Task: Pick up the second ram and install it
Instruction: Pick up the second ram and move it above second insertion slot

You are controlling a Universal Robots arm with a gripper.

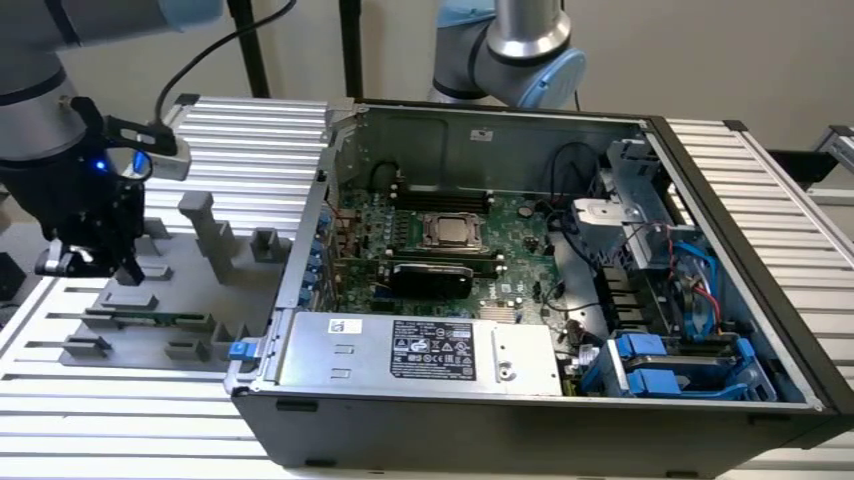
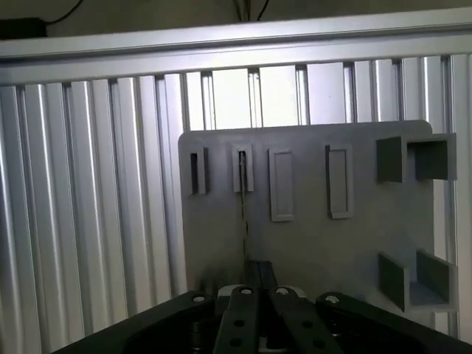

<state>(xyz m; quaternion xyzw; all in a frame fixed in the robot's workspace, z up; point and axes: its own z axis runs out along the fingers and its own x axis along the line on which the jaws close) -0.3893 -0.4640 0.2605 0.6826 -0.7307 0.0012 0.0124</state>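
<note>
The second ram (image 1: 150, 319) is a thin green stick resting on edge in the grey holder plate (image 1: 134, 338) on the exterior view's left. In the wrist view the second ram (image 2: 244, 206) is a thin dark line running out of one slot of the holder plate (image 2: 310, 243). My gripper (image 1: 114, 268) hangs a little above the plate, over the far side of the stick and apart from it. In the wrist view the gripper (image 2: 260, 269) has its fingers drawn together in line with the stick, with nothing between them. The motherboard (image 1: 441, 235) lies inside the open computer case (image 1: 534, 420).
Grey upright blocks (image 1: 214, 235) rise from the holder plate near my gripper. The ribbed aluminium table (image 1: 134, 420) carries both plate and case. A power supply (image 1: 414, 350) and blue drive bays (image 1: 667, 365) fill the case's front. A second robot arm (image 1: 514, 50) stands behind the case.
</note>
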